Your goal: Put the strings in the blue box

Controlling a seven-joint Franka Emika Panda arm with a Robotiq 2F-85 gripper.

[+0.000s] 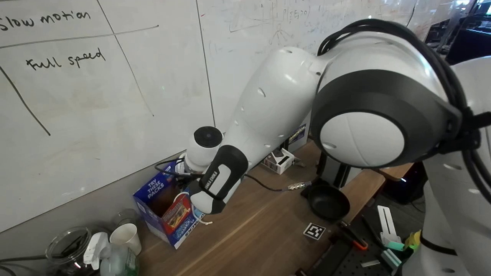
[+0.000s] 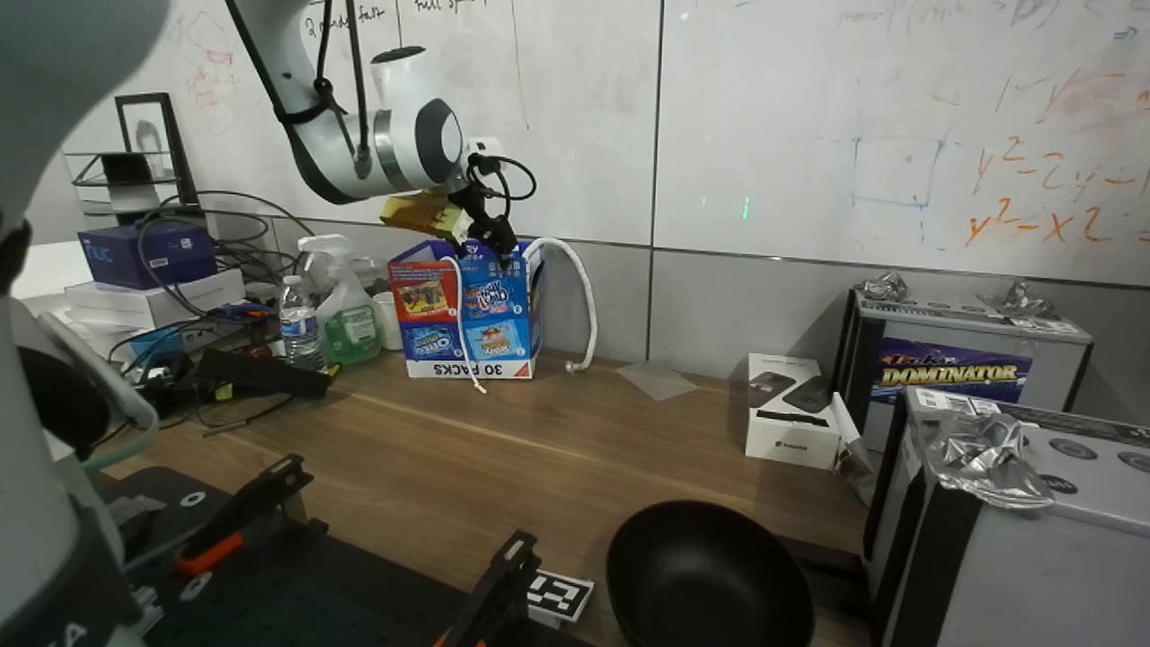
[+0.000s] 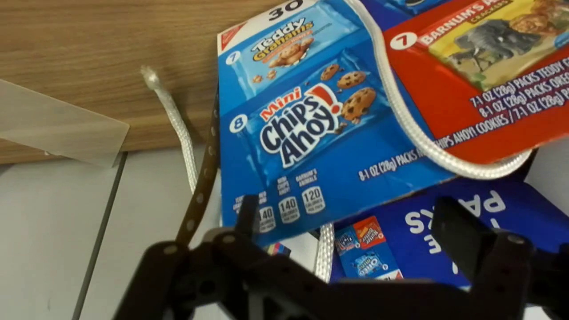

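Note:
The blue box (image 2: 503, 310) stands on the table against the wall, its top open, with red and white patches printed on its face. White cord, the strings (image 2: 586, 296), drapes over its rim. One strand falls down the printed front and another hangs outside the box, its end low by the table. My gripper (image 3: 349, 218) is open just above the rim, its fingers wide apart. A strand shows in the gap between them, touched by neither. How much cord lies inside the box is hidden. In an exterior view the wrist covers part of the box (image 1: 180, 220).
Beside the box are a spray bottle (image 2: 350, 328), a paper cup (image 1: 126, 235) and a glass jar (image 1: 69, 245). Whiteboard and wall rise close behind. A black pan (image 2: 710, 575), a white phone box (image 2: 791, 436) and grey toaster-like devices (image 2: 1015, 539) stand elsewhere on the table.

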